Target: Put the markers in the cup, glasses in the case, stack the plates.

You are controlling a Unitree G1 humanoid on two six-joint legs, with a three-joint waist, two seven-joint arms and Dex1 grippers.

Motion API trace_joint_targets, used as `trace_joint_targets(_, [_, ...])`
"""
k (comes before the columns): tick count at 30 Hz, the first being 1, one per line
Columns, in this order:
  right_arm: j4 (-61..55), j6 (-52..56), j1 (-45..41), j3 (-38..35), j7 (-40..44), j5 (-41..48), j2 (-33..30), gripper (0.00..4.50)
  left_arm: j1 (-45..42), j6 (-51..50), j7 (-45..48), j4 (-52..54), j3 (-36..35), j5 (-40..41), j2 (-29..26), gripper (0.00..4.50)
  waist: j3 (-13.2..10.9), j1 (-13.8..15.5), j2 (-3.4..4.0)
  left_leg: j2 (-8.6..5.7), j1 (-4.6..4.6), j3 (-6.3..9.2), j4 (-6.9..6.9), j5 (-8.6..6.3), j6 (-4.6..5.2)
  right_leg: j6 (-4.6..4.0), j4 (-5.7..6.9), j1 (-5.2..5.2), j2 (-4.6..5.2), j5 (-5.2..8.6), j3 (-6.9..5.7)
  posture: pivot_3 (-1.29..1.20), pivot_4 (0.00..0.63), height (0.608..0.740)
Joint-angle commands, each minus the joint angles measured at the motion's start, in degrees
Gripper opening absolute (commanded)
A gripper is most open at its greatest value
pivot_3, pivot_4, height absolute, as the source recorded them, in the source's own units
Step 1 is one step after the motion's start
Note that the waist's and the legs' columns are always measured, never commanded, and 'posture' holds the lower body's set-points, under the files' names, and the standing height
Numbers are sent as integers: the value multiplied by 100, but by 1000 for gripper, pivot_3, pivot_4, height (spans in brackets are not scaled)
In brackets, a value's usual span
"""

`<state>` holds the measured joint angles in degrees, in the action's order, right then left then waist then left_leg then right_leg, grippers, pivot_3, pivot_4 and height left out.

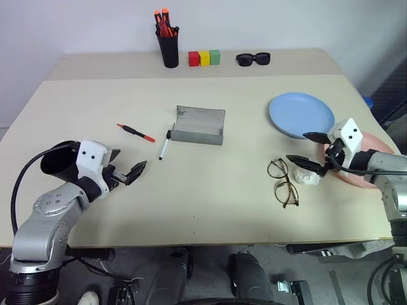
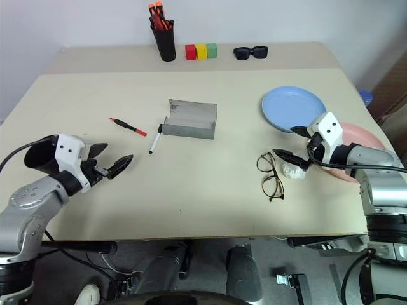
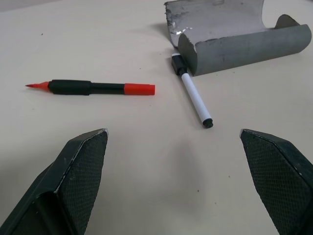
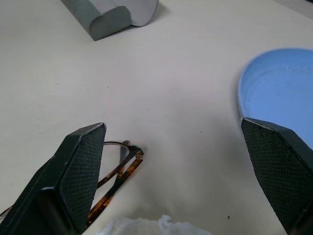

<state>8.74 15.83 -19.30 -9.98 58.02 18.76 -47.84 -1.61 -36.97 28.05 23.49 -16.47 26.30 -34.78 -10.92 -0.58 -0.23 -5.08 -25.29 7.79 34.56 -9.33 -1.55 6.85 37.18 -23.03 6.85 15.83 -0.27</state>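
A beige tabletop (image 1: 210, 190) is seen w/ the task items spread over it. Near centre, the grey felt-like hinged spectacle case (image 1: 199, 126) lies open. Touching its left end is the white marker w/ black cap (image 1: 164, 147), angled toward the front edge. Well left of that lies the black-bodied marker w/ red ends (image 1: 136, 133), flat on the tabletop.

The left gripper (image 1: 125, 172) is held just above the tabletop at front left, fingers spread wide, nothing between them; both markers are seen ahead of it in the left wrist view. The wide black tapered plastic cup (image 1: 58, 160) lies on its side just behind the left wrist, partly hidden by the arm.

At right, the thin dark wire-framed round-lens glasses (image 1: 283, 182) lie folded, apart from the case. A crumpled white tissue (image 1: 308, 176) sits just beside them. The right gripper (image 1: 307, 149) hovers above the tissue, jaws wide, empty. The light blue round plate (image 1: 301, 115) rests behind it; the salmon pink plate (image 1: 371, 143) is at the right edge, largely covered by the right arm, not stacked.

Along the back: a straight black pen holder w/ orange-capped pens (image 1: 168, 41), red, yellow & green blocks (image 1: 204, 58), and chunky black sunglasses (image 1: 253, 59).
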Motion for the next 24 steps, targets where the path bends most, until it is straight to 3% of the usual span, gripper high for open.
trace_joint_targets(1, [-415,63,33,-139,-111,110,17,4500,15,49,26,77,-175,16,-96,4463,0,0,0,0,0,0,0,0,0,0,0,0,0,0,0,0,150,740])
trace_joint_targets(15, [-804,399,-15,-13,-328,137,178,4500,-37,-60,28,203,-96,66,-61,4463,0,3,0,0,-2,-2,-3,0,0,-1,0,-6,0,0,3,0,150,740])
trace_joint_targets(24, [-888,309,67,70,-328,161,414,4500,-390,-283,-105,314,318,90,131,4463,0,3,-1,0,-1,-2,-3,0,0,1,0,-5,0,-1,3,0,150,740])
